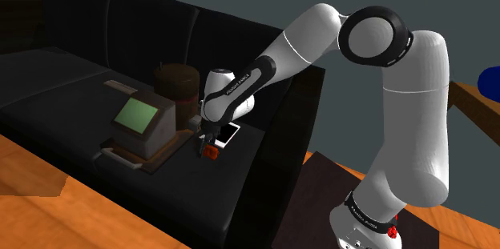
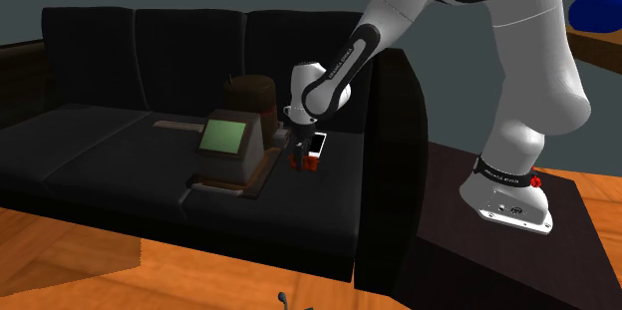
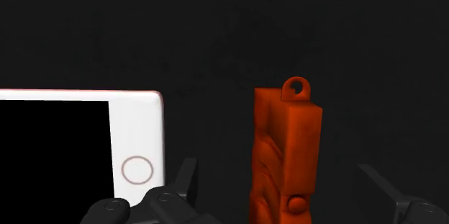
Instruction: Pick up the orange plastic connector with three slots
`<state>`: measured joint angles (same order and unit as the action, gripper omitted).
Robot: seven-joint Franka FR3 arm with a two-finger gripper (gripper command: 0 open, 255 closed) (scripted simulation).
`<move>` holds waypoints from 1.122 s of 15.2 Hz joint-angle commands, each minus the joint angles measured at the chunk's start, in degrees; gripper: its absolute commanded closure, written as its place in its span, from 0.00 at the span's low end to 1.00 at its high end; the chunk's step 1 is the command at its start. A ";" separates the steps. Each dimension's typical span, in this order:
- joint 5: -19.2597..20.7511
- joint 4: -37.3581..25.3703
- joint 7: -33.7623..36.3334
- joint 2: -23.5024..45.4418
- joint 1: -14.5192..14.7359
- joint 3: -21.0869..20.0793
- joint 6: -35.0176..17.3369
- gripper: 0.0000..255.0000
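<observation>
you're at the grasp: gripper (image 3: 277, 173) open around the orange connector (image 3: 286, 150) beside the phone (image 3: 135, 136); close, then lift.

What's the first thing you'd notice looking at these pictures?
The big white robot arm bending down over the black sofa grabs your eye first. Next comes the bright orange connector on the dark seat, between the fingers of the open tool, with a white phone right beside it.
</observation>
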<state>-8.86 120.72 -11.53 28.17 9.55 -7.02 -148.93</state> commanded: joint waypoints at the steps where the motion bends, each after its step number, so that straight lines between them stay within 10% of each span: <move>1: 0.01 -0.10 0.01 0.19 0.03 0.00 -0.13 1.00; 17: 0.07 0.34 0.60 -4.32 -0.04 -0.02 3.92 1.00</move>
<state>-8.81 121.07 -11.00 24.54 9.55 -7.05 -145.74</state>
